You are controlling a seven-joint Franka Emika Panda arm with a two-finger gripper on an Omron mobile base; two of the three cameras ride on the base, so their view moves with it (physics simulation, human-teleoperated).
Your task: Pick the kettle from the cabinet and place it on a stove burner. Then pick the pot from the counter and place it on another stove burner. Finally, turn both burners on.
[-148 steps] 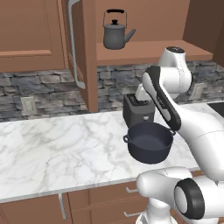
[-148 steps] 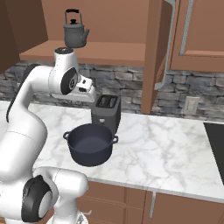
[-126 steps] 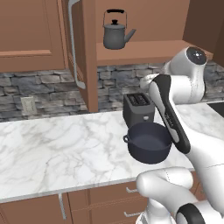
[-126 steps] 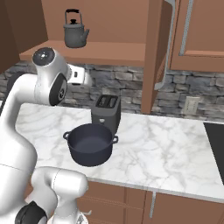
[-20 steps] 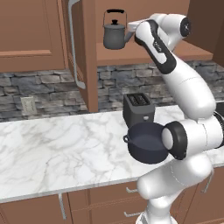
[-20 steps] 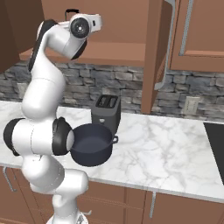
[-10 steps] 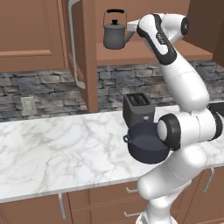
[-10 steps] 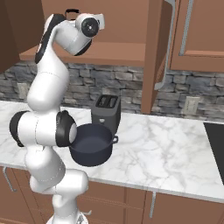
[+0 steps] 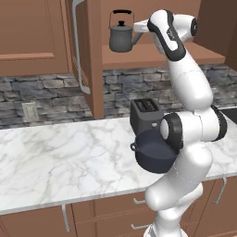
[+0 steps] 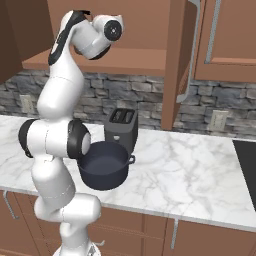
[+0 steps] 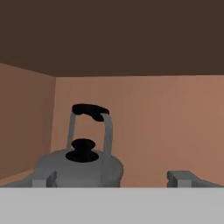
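The dark grey kettle (image 9: 121,39) stands upright on the shelf of the brown wall cabinet (image 9: 152,56). My gripper (image 9: 138,28) is raised to shelf height, just right of the kettle by its spout. In the hand view the kettle (image 11: 81,165) sits close ahead, left of centre, its black arched handle up. The gripper (image 11: 113,180) is open, its fingertips (image 11: 45,181) apart on either side, with nothing held. The wide dark pot (image 9: 154,151) rests on the marble counter (image 9: 60,157), partly behind my arm; from the right the pot (image 10: 104,165) is near the counter's front edge.
A black toaster (image 9: 144,113) stands behind the pot against the stone backsplash. The cabinet door (image 9: 79,51) hangs open left of the kettle, its long grey bar handle facing out. The black cooktop (image 10: 247,151) lies at the counter's right end.
The hand has risen to shelf height, beside the kettle. Its jaws stay open. Kettle and pot have not moved.
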